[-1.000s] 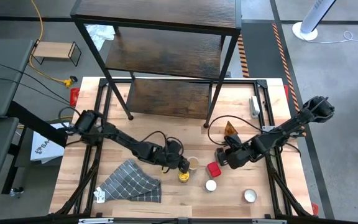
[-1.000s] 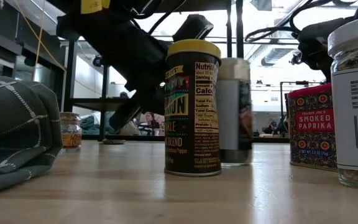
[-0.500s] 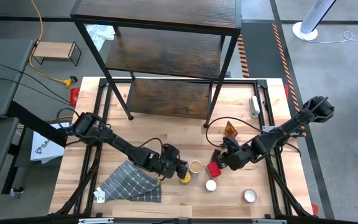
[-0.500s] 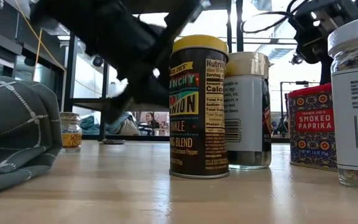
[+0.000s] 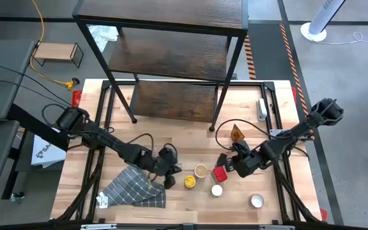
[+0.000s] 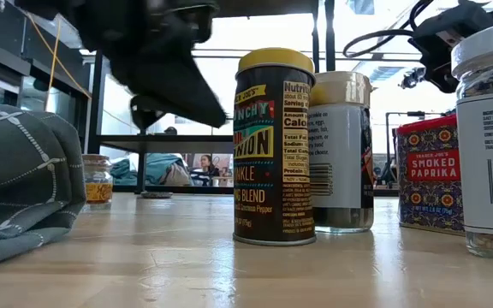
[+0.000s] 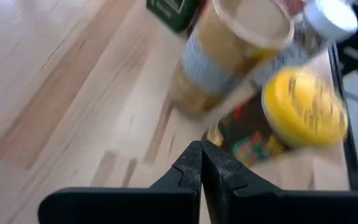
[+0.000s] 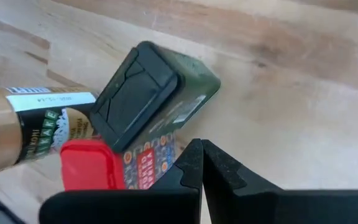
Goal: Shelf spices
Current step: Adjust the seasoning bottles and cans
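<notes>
The spices stand in a cluster near the table's front. A yellow-lidded jar [image 5: 189, 181] is beside a tan-lidded jar [image 5: 200, 170], a red paprika tin [image 5: 220, 173] and a white-lidded jar [image 5: 216, 190]. A dark green tin [image 8: 148, 93] lies next to the red tin. Another white-lidded jar [image 5: 256, 201] and a small orange jar [image 5: 237, 133] stand apart. My left gripper [image 5: 170, 179] is shut, raised just left of the yellow-lidded jar, touching nothing. My right gripper [image 5: 230, 167] is shut, close above the red and dark tins. The shelf [image 5: 171, 57] stands at the table's far side. My right gripper points down steeply with its shut fingertips [image 8: 194, 155] right by the red tin's side [image 8: 154, 163]. I cannot tell whether they touch it.
A grey checked cloth [image 5: 136, 186] lies crumpled at the near left, under my left arm. The shelf's black legs [image 5: 133, 119] stand on the table's far half. A small light-wood stand [image 5: 57, 52] sits off the table at far left. Bare wood lies between shelf and jars.
My left gripper has drawn back from the yellow-lidded jar toward the table's left, risen, and rolled about its own line, staying shut. The yellow-lidded jar and the tan-lidded jar have slid a little toward the near edge and stand upright.
</notes>
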